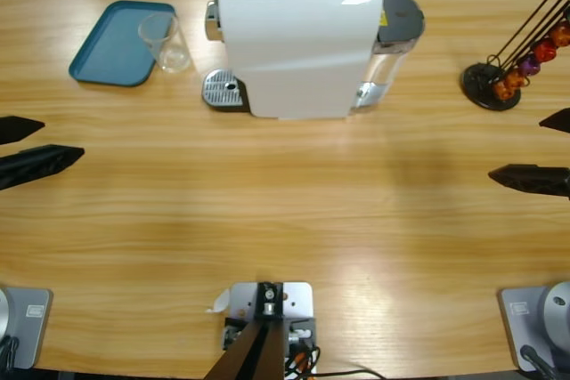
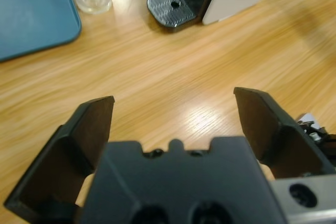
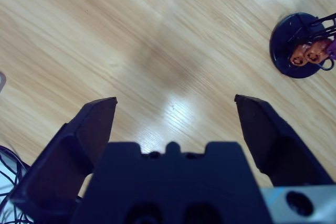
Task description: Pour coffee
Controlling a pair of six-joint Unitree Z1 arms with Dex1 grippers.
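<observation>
Clear glass (image 1: 166, 40) seen empty, on table just right of blue tray (image 1: 111, 46), beside coffee machine (image 1: 298, 37); no coffee visible. Left gripper (image 2: 173, 108), right gripper (image 3: 176, 109): jaws wide, nothing held. Task judged unstarted.

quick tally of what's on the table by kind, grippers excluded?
Coffee machine: 1
Clear glass: 1
Blue tray: 1
Capsule rack: 1, holding several coloured capsules, too small to count
Total: 4 things, capsules not counted

black pointed hands (image 2: 173, 114), screwed bodies
</observation>
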